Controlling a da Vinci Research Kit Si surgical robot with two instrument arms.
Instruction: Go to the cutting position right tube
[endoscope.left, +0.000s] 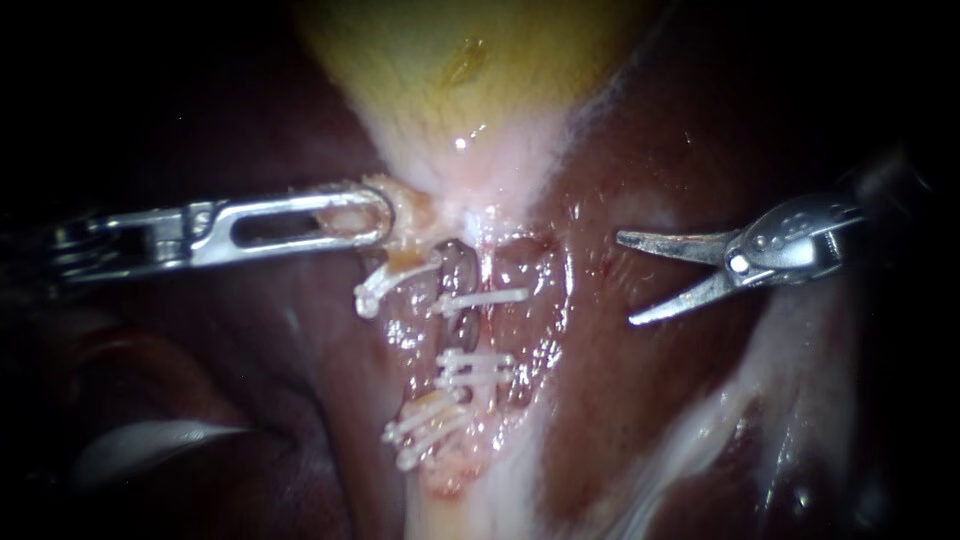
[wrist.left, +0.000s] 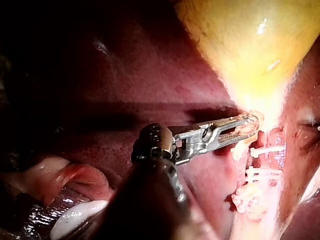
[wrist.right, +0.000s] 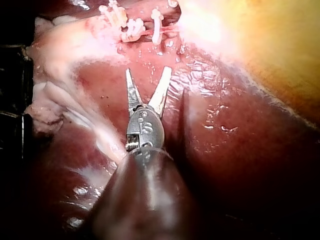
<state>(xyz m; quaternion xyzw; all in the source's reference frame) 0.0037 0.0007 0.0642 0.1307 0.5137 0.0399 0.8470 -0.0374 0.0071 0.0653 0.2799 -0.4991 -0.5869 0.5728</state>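
Your left instrument (endoscope.left: 372, 214) comes in level from the left edge, with its slotted jaws clamped on pale tissue at the neck of the gallbladder (endoscope.left: 440, 60). That tissue shows through the jaw slot, and the left wrist view shows the same grip. The yellow gallbladder body sits above the jaws and narrows down toward them. Just right of and below the jaw tips is the clip cluster. One white clip (endoscope.left: 480, 298) lies crosswise near the top, a pair sits lower at mid-cluster, and more slant off toward the lower left. One further clip hangs just under the left jaws. Dark tubes run down from the neck under these clips. The right tube (endoscope.left: 517, 268) lies on the side of the cluster facing your right instrument, with the top clip's end reaching it. Its edges are hard to trace against the wet red tissue, so I can't say exactly where it runs lower down. Further right, bare liver (endoscope.left: 600, 400) separates the cluster from your right instrument (endoscope.left: 625, 279). That instrument enters from the right edge with its two blades spread apart and nothing between them. The tips point at the cluster but stay clear of the right tube. In the right wrist view the parted blades sit over liver, with the clips ahead of them and not touching.
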